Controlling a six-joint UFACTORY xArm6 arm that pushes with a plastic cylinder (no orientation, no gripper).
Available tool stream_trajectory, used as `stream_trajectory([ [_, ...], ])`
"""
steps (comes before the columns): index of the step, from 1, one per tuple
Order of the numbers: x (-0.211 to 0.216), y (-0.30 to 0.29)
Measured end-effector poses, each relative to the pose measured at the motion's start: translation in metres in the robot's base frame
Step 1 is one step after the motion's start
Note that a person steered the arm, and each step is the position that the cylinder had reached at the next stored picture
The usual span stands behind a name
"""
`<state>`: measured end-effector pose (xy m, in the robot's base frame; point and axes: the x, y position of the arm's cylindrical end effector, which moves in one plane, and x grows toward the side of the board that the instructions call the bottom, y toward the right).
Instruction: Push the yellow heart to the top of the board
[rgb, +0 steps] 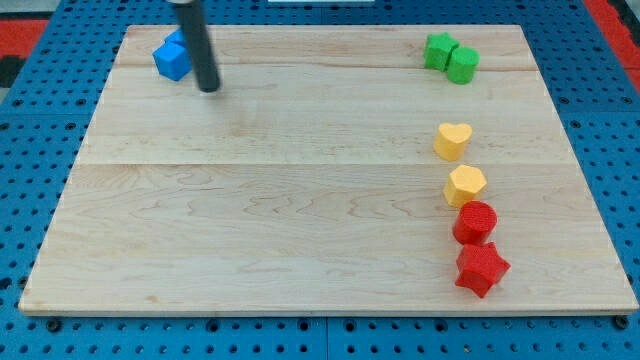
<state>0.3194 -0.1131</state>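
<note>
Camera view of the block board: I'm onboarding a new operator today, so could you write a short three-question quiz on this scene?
1. True or false: my tip touches the yellow heart.
2. Which block lies directly below the yellow heart in the view? A) red star B) yellow hexagon C) blue cube
3. Fill in: the two green blocks sit near the view's top ____ corner of the board.

Key: 1. False; my tip is far off at the view's top left, just right of the blue cube. 2. B. 3. right.
</note>
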Motion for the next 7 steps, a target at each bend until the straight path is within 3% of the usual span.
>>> stream_trajectory([
  [3,0.023,0.290],
  [4,0.066,0.325],
  [5,0.109,0.331],
  [7,0.076,0.164],
])
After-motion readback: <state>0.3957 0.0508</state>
